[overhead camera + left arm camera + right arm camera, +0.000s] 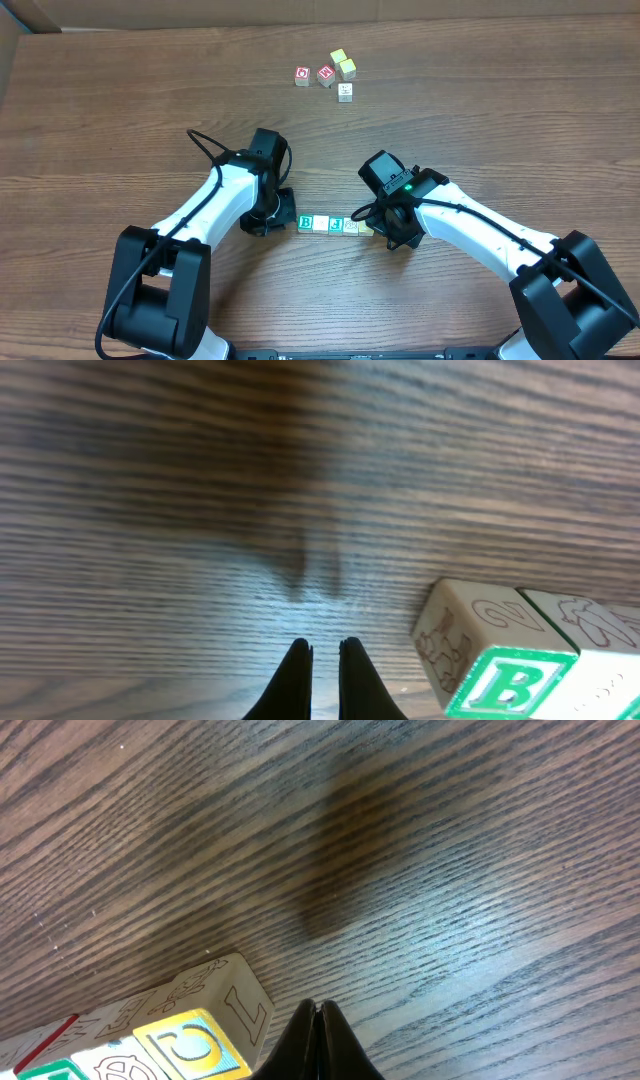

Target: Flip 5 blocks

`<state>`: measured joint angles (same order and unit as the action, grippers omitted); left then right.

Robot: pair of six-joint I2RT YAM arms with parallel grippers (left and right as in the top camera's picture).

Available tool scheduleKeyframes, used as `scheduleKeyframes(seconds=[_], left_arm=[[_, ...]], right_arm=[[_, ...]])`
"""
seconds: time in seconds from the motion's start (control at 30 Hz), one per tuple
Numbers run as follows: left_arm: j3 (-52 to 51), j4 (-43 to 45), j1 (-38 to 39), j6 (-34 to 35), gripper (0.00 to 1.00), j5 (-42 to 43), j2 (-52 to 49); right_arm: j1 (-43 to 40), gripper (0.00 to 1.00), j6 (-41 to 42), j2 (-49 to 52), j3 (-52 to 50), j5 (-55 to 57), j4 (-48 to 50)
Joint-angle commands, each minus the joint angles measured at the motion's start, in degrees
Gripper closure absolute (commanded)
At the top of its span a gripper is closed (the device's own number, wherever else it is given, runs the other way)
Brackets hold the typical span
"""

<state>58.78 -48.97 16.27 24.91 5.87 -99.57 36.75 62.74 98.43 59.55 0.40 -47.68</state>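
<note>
Row of blocks [335,224] on the surface [480,100], flanked just beside each end by the left pincer [324,648] and the right pincer [318,1010], both closed and holding nothing.

Overhead looks straight down; wrist views close above table [120,100], both sharing block row [330,224].

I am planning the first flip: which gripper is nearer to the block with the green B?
Left. The left gripper sits just beside the green B block, at its end of the row; the right gripper is at the row's far end.
</note>
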Motion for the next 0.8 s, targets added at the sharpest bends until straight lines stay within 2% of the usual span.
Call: scheduleKeyframes(seconds=[0.0,0.77], left_arm=[[-0.5,0.6,0.7,1.0,0.96,1.7,-0.5],[-0.6,2.7,1.8,1.5,0.96,1.7,-0.5]], right_arm=[[0.3,0.96,0.5,0.3,-0.5,0.3,0.1],[1.2,0.96,-4.7,0.7,-1.9,-4.2,5.7]])
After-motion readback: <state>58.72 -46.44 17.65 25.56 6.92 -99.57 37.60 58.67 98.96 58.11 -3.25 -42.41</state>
